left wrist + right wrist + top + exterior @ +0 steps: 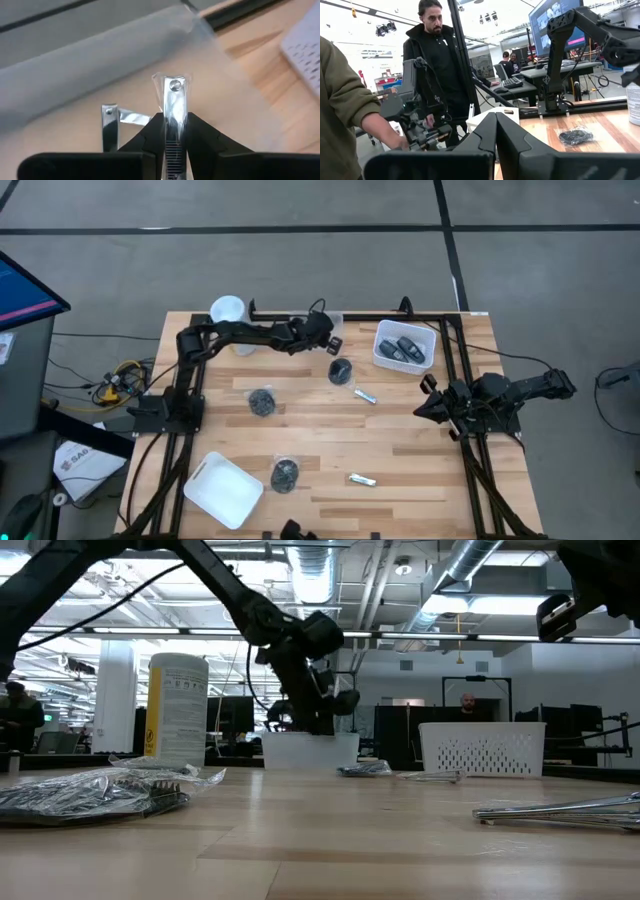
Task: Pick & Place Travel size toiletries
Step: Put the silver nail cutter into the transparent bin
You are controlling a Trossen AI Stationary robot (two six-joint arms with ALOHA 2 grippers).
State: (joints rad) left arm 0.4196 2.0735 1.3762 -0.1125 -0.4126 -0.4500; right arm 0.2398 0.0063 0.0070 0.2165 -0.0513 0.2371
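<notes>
From above, my left pincer (333, 342) is stretched over the far middle of the table (420, 450), above a clear tray (322, 322) at the far edge, just beside the white perforated basket (404, 346), which holds two dark oblong pieces (405, 348). My right pincer (424, 402) waits at the right edge of the table, near the basket. Three dark round lumps in clear wrapping lie on the wood: one (340, 370) just in front of my left pincer, one (262, 402) toward the left, one (284, 474) near the front beside a white tray (224, 490). Two silvery nail clippers lie apart, one (365, 395) in the middle and one (361, 479) near the front. A pale-yellow canister (228, 312) stands at the far left corner. In the low view, my left pincer (318, 690) hangs over the clear tray (310, 750), with the canister (178, 708) on the left, the basket (482, 748) on the right, and a wrapped lump (95, 792) close to the camera. In the left wrist view, my fingers (202, 136) are closed on a silvery nail clipper (174, 107) that stands upright between them; a second clipper (109, 126) lies in the tray below. In the right wrist view, my right fingers (485, 135) are pressed together with nothing between them, and a wrapped lump (575, 135) lies on the table beyond; two people stand behind.
</notes>
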